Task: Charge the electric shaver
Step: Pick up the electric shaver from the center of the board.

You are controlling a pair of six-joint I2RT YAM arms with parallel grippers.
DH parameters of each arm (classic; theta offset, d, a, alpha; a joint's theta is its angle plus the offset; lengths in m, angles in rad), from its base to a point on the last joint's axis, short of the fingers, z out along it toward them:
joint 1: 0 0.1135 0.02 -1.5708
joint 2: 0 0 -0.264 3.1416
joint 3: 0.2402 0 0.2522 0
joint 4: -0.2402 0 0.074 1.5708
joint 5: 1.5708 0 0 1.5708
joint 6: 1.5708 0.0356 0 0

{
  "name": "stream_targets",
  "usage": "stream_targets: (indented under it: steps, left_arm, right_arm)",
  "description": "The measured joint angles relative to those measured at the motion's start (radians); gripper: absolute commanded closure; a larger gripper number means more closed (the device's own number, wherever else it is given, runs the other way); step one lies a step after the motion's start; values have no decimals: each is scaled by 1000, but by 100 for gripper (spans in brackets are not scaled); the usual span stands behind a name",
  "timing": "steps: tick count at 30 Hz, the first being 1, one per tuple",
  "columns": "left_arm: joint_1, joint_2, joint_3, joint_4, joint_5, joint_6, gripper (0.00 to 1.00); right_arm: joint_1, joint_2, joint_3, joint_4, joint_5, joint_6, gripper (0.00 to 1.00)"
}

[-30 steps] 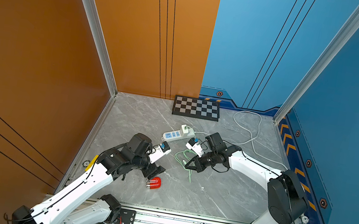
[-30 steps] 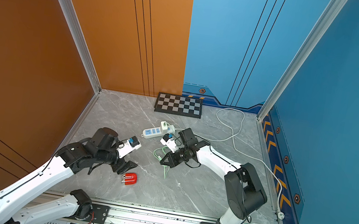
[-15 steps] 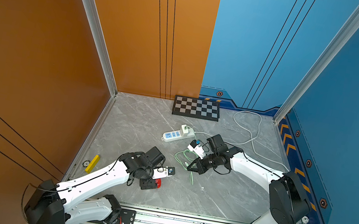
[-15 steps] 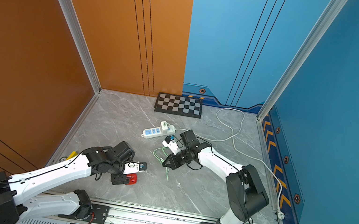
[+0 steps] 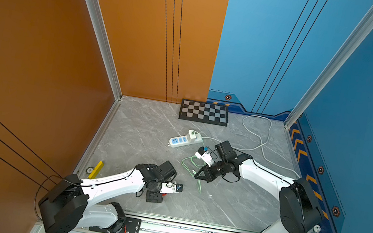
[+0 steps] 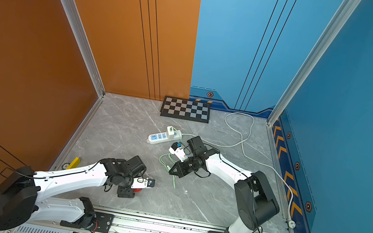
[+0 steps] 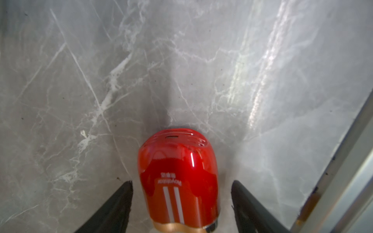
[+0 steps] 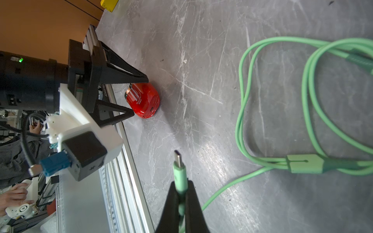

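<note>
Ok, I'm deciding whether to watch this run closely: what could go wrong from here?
1. The glossy, rounded electric shaver lies loose on the smooth table between the open left fingers; closing could squirt it away.
2. The right fingers pinch the green cable behind its plug; it may bend off the shaver's small port.
3. The cable's slack could snag.

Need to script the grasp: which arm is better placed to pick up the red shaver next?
Left. The left tool is open and straddles the electric shaver, not yet closed on it. The right tool is shut on the green cable plug, apart from the shaver.
</note>
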Motion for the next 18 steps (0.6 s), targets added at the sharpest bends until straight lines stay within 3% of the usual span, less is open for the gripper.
stream_targets:
  steps: [18]
  left_arm:
    - [3,-24,-76,159,-8,-13,24]
  right_arm:
    - [8,48,0,0,-3,0,100]
